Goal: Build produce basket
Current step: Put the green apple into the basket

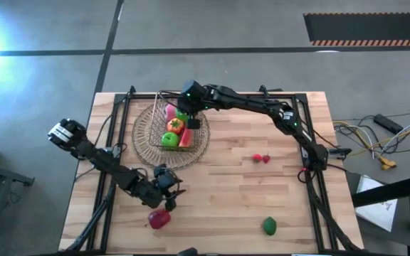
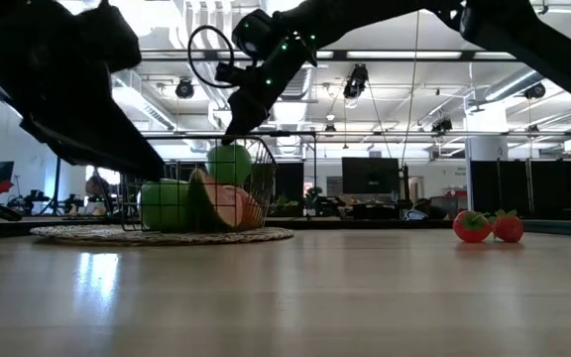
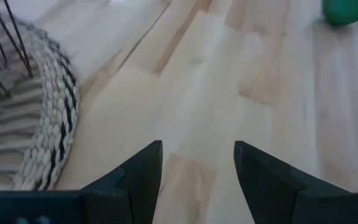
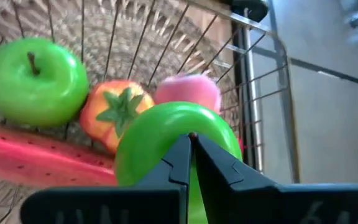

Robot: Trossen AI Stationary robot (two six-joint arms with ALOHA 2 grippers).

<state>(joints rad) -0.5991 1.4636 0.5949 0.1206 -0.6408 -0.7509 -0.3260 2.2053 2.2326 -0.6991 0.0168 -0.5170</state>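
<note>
**Right gripper pinches a green apple over the wire basket; left gripper stands empty near the red apple**

Lowest in the high view, a dark green piece lies alone on the wooden table, right of centre. Left of it sits the red apple, and just above that the left gripper hangs at the lower left of the frame — its fingers spread apart with only bare wood between them, grasping nothing. In the left wrist view the edge of the woven mat shows at the left side of the frame, and a green shape, too blurred to name, sits at the upper right corner.

Toward the middle right of the high view, two tiny red berries rest on the table, well apart from everything else; the low view shows them at the right, touching each other.

Farther up, left of centre, stands the basket on the round mat. Inside it lie a green apple, an orange tomato, a pink peach and a red watermelon slice. The right gripper reaches in from the upper right — clenched tight at the stem of a second green apple, which it holds at the basket's upper edge, above the other fruit.
</note>
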